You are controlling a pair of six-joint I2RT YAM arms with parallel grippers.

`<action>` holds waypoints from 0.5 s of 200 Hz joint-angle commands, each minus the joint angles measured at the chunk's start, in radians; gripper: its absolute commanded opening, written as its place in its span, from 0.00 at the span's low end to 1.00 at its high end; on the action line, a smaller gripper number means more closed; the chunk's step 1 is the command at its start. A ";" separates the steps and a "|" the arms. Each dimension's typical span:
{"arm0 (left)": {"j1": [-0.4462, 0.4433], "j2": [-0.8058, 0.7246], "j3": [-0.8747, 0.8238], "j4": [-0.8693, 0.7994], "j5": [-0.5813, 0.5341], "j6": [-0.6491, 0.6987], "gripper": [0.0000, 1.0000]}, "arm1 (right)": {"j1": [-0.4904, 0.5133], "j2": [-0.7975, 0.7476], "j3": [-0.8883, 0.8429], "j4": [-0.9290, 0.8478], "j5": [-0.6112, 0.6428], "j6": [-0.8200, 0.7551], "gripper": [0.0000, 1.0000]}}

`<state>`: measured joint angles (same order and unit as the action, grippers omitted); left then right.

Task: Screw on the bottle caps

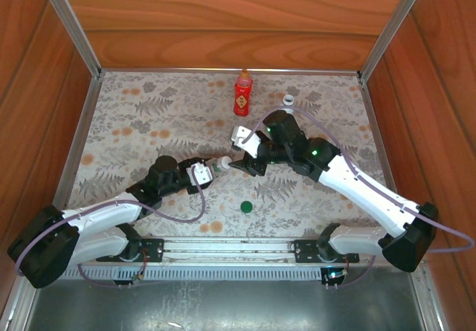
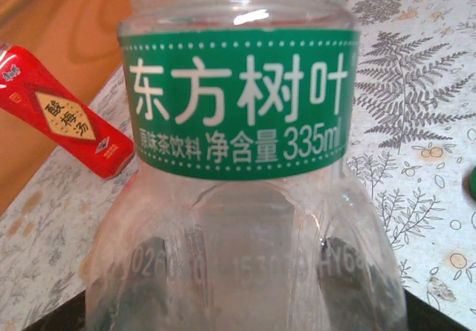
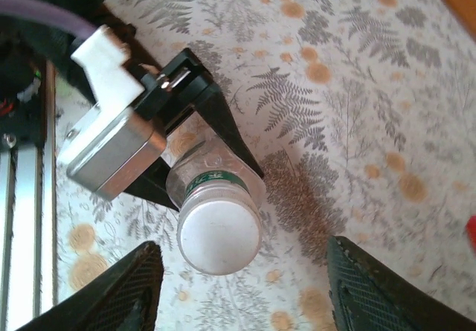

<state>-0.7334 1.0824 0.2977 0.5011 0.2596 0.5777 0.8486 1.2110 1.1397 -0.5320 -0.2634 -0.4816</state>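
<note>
Bottle in work: clear plastic bottle with a green label band (image 2: 238, 100), round white cap (image 3: 219, 234) seated on its neck. Whether the cap was fully threaded could not be told.
Bottle position: appeared lifted off the fern-printed counter (image 1: 134, 123), between the two arms, tipped so the cap faced the right hand.
Left hand (image 1: 210, 170): closed on the bottle's lower body, black fingers (image 3: 219, 115) flanking it below the label.
Right hand (image 3: 244, 245): spread wide, one finger on either side of the cap, touching neither side and holding nothing.
Handling: the bottle looked empty, so judged light. Thin walls would likely give under a hard squeeze, and the smooth plastic might slip when twisted. Best hold judged to be low on the moulded body for the left, across the cap rim for the right.
Arm pose: both forearms reached inward, wrists turned toward each other, right wrist roughly in line with the bottle's axis.
Other bottles: red plastic bottle (image 1: 242, 93) upright at the far edge; small white-topped bottle (image 1: 289, 99) to its right, apart.
Loose part: flat green cap (image 1: 246, 207) lay on the counter near the arm bases.
</note>
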 commanded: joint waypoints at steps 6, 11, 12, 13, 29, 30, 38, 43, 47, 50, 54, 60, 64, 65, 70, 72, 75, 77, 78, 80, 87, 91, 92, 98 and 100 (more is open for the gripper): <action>-0.003 0.003 0.014 0.022 0.056 0.002 0.42 | -0.010 0.024 0.012 -0.070 -0.081 -0.222 0.63; -0.003 0.005 0.016 0.022 0.059 -0.001 0.42 | -0.010 0.032 0.019 -0.071 -0.088 -0.217 0.62; -0.003 0.007 0.016 0.022 0.059 -0.002 0.42 | -0.010 0.033 0.020 -0.070 -0.089 -0.217 0.62; -0.003 0.008 0.017 0.022 0.060 -0.003 0.42 | -0.010 0.035 0.022 -0.071 -0.090 -0.215 0.62; -0.003 0.017 0.024 0.023 0.069 -0.016 0.42 | -0.011 0.051 0.027 -0.039 -0.104 -0.185 0.62; -0.003 0.017 0.024 0.022 0.069 -0.019 0.42 | -0.011 0.052 0.027 -0.037 -0.105 -0.183 0.62; -0.002 0.022 0.031 0.024 0.070 -0.035 0.42 | -0.012 0.055 0.018 -0.014 -0.111 -0.165 0.61; -0.003 0.024 0.036 0.023 0.071 -0.043 0.42 | -0.014 0.055 0.011 0.000 -0.117 -0.158 0.62; -0.001 0.025 0.038 0.024 0.075 -0.046 0.42 | -0.015 0.057 0.006 0.007 -0.123 -0.157 0.62; 0.000 0.026 0.039 0.023 0.078 -0.048 0.42 | -0.016 0.058 0.002 0.011 -0.128 -0.157 0.62; -0.001 0.027 0.041 0.024 0.081 -0.049 0.42 | -0.016 0.059 0.000 0.013 -0.134 -0.156 0.62; 0.000 0.028 0.043 0.024 0.086 -0.049 0.42 | -0.017 0.062 -0.004 0.014 -0.144 -0.156 0.61; 0.000 0.029 0.043 0.024 0.088 -0.048 0.42 | -0.019 0.063 -0.007 0.012 -0.149 -0.156 0.62; 0.000 0.028 0.044 0.024 0.088 -0.048 0.42 | -0.019 0.063 -0.008 0.012 -0.150 -0.156 0.62; -0.001 0.028 0.045 0.024 0.091 -0.045 0.42 | -0.019 0.065 -0.011 0.013 -0.153 -0.158 0.61; -0.001 0.028 0.046 0.024 0.092 -0.043 0.42 | -0.020 0.066 -0.012 0.013 -0.155 -0.158 0.61; -0.001 0.029 0.045 0.023 0.093 -0.043 0.42 | -0.020 0.067 -0.012 0.013 -0.157 -0.158 0.61; -0.001 0.030 0.046 0.023 0.094 -0.041 0.42 | -0.021 0.068 -0.015 0.013 -0.158 -0.158 0.61; 0.000 0.029 0.046 0.023 0.094 -0.042 0.42 | -0.021 0.069 -0.015 0.013 -0.158 -0.158 0.60; -0.001 0.030 0.046 0.023 0.095 -0.041 0.42 | -0.022 0.070 -0.015 0.013 -0.158 -0.157 0.60; -0.001 0.030 0.046 0.024 0.096 -0.040 0.42 | -0.024 0.074 -0.015 0.013 -0.161 -0.157 0.59; 0.001 0.030 0.047 0.023 0.097 -0.038 0.42 | -0.024 0.076 -0.015 0.012 -0.162 -0.157 0.58; 0.001 0.030 0.047 0.023 0.098 -0.039 0.42 | -0.025 0.076 -0.015 0.012 -0.162 -0.157 0.58; 0.000 0.032 0.047 0.024 0.100 -0.037 0.42 | -0.028 0.079 -0.015 0.013 -0.167 -0.157 0.57; 0.001 0.032 0.047 0.024 0.100 -0.036 0.42 | -0.029 0.079 -0.015 0.013 -0.169 -0.157 0.57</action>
<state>-0.7334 1.1069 0.3172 0.5014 0.3241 0.5488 0.8322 1.2785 1.1385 -0.5339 -0.3782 -0.6197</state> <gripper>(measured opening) 0.551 0.581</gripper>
